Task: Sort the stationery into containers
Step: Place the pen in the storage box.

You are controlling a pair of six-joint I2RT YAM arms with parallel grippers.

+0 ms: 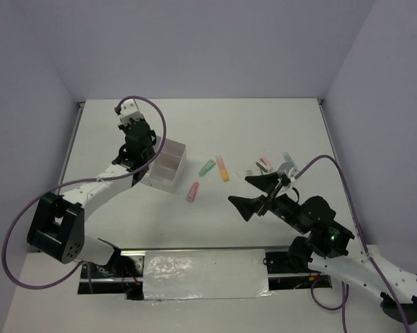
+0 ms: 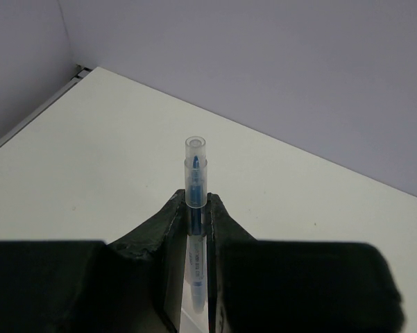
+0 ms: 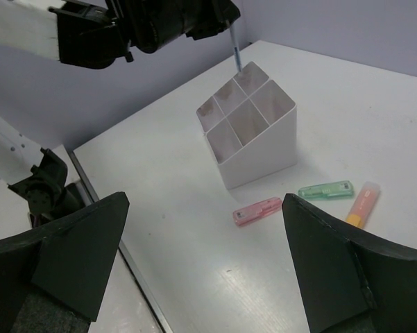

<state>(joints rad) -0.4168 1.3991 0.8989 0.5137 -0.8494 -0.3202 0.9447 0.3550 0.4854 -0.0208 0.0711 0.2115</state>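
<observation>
Blue pen (image 2: 195, 166) in left tool (image 2: 195, 202), seemingly capped

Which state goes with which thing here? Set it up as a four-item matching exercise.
Things:
1. blue pen
2. pink marker
3. right gripper
4. divided box

States:
A. open, holding nothing
B. clamped in the left gripper
C. lying loose on the table
D. standing upright, six compartments

Pairs: 1-B, 2-C, 3-A, 4-D
</observation>
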